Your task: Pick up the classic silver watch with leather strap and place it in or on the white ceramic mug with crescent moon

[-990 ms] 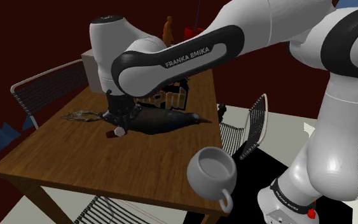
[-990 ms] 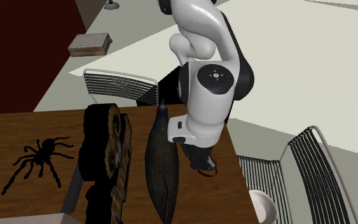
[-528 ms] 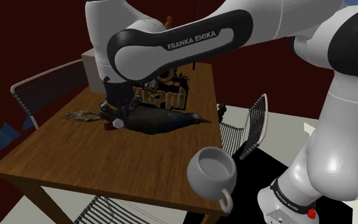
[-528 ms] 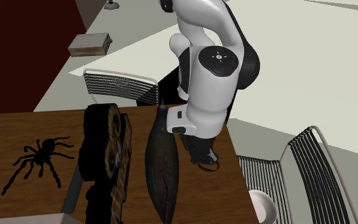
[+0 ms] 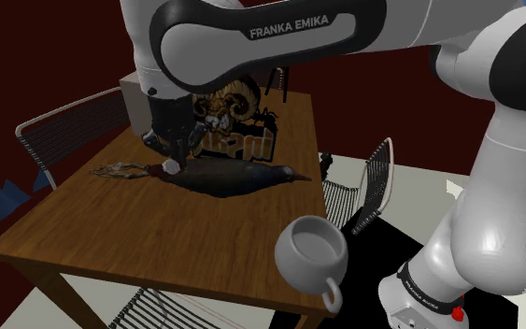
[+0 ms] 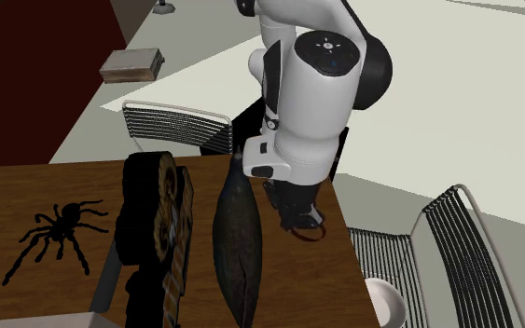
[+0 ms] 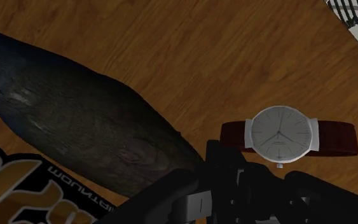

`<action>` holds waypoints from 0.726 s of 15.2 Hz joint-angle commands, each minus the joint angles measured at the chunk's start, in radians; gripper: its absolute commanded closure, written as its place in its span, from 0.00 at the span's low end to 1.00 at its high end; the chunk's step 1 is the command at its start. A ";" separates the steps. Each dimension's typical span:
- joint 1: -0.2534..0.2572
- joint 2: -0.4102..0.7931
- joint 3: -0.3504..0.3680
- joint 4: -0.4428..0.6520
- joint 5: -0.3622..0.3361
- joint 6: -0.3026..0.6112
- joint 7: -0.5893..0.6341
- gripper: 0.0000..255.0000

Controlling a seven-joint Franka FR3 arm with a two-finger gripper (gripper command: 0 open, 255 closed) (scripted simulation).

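While gripper (image 7: pixel 260 164) hangs over table (image 7: pixel 171 51): fingers (image 7: pixel 220 159) pinch watch (image 7: pixel 281 133) at its case.
Strap (image 7: pixel 336 137): crosswise to the fingers.
Mug (image 5: pixel 313 254): well apart, toward the arm's base (image 5: pixel 429 294) from the fingers.

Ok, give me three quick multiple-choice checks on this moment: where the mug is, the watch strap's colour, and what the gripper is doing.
1. In the shoulder view, the mug shows:
A) below and right of the gripper, near the picture's bottom
B) at the picture's top left
C) directly under the gripper

2. The strap of the watch is:
A) blue
B) dark red
C) white

3. The gripper is:
A) open over the mug
B) shut on nothing
C) shut on the watch

Key: 1 A, the mug lies low and right of the gripper. 2 B, the wrist view shows a dark red band. 3 C, the watch sits clasped at the gripper's tip in the wrist view.
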 commanded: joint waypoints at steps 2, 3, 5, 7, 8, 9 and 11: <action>0.002 -0.004 0.002 0.035 0.004 -0.039 -0.004 1.00; 0.003 -0.004 0.002 0.048 0.004 -0.052 -0.005 1.00; -0.012 -0.054 0.006 -0.003 0.028 -0.044 -0.014 1.00; -0.038 -0.151 0.011 -0.116 0.075 -0.013 -0.035 1.00; -0.048 -0.198 0.012 -0.169 0.099 -0.001 -0.047 1.00; -0.055 -0.246 0.010 -0.220 0.124 0.009 -0.061 1.00; -0.064 -0.340 0.004 -0.314 0.172 0.024 -0.089 1.00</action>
